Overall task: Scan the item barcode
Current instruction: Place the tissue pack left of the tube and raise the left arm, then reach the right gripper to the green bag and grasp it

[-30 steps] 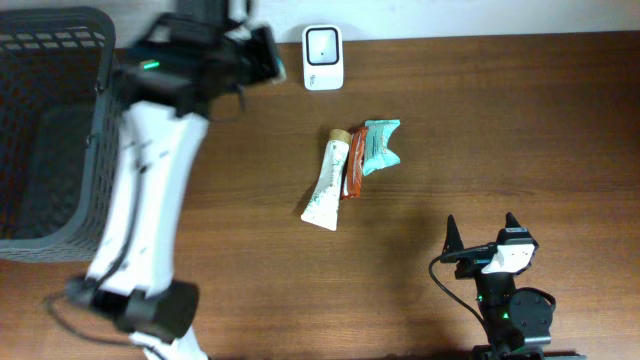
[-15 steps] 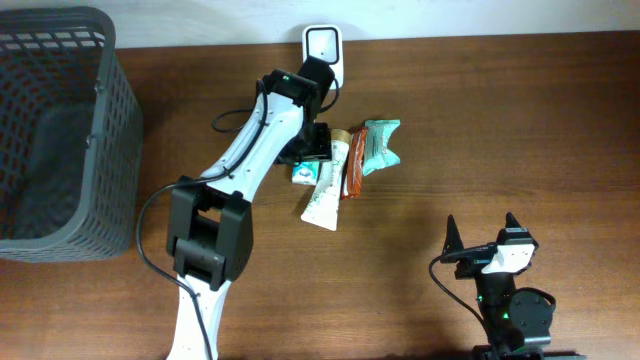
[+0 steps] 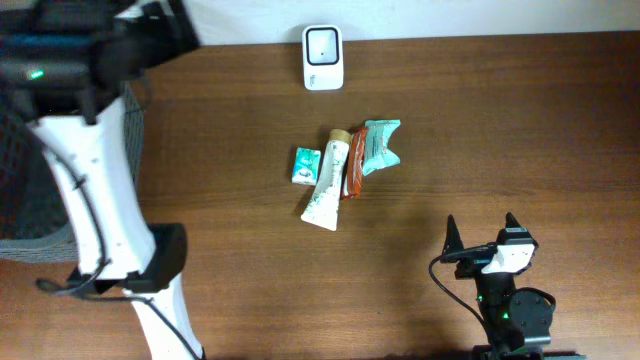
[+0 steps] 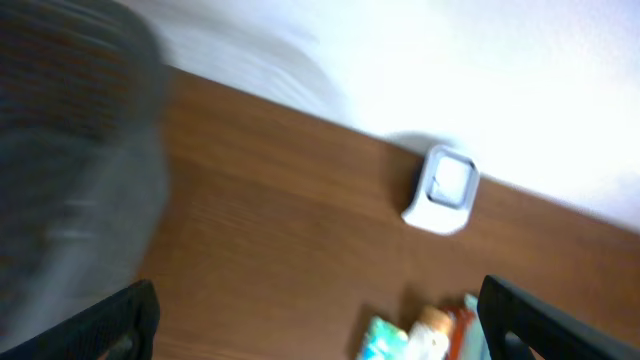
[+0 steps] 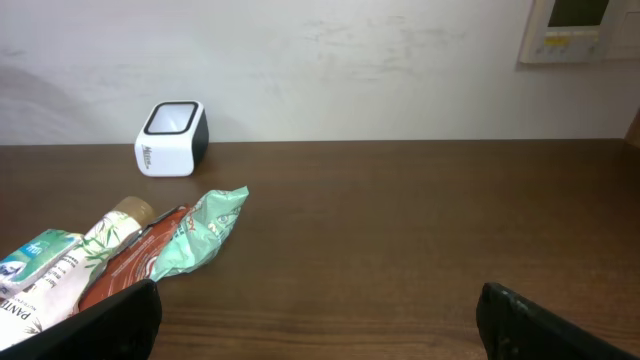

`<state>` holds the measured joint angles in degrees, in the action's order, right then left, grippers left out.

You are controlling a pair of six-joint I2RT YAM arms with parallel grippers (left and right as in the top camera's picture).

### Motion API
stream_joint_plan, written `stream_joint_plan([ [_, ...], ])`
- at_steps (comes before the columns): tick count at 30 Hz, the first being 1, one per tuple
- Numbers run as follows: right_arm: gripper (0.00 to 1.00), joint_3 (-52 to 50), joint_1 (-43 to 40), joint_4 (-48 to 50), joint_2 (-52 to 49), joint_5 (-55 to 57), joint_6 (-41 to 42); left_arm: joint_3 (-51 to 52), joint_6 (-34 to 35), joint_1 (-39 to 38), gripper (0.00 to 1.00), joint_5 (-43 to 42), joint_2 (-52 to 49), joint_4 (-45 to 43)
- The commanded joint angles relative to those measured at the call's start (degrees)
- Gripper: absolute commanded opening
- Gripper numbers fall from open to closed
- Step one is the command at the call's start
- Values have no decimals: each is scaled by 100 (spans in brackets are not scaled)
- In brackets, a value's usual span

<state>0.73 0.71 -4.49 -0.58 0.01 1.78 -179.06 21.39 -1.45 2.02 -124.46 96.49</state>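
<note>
The white barcode scanner (image 3: 323,58) stands at the table's far edge, also in the left wrist view (image 4: 443,188) and right wrist view (image 5: 170,138). The item, a small green-and-white box (image 3: 306,166), lies on the table beside a white tube (image 3: 325,193), a red-brown packet (image 3: 353,170) and a teal packet (image 3: 378,145). My left gripper (image 4: 315,325) is open and empty, high at the far left, blurred by motion. Near the front right, my right gripper (image 3: 481,228) stands open with nothing between its fingers (image 5: 560,325).
A dark mesh basket (image 3: 20,215) fills the left edge, partly hidden under the left arm (image 3: 95,190). A white wall runs behind the table.
My left gripper opened and let go of the small box beside the tube, then swung away up and to the far left. The right arm has not moved.
</note>
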Motion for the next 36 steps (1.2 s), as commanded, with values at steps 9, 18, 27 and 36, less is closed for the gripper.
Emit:
stream_joint_plan([
  [9,99,-42,-35,1392,39,-4072,66,-22,-175,1104,99,79,448,22],
  [18,99,1823,-37,2750,-684,-3077,197,-24,-175,1106,99,79,448,22],
  [27,99,7615,-35,-4142,-6542,-3348,-1609,-24,-175,1106,99,79,448,22],
  [36,98,8948,144,-4763,-10441,-2756,243,-24,-175,1106,99,79,448,22],
])
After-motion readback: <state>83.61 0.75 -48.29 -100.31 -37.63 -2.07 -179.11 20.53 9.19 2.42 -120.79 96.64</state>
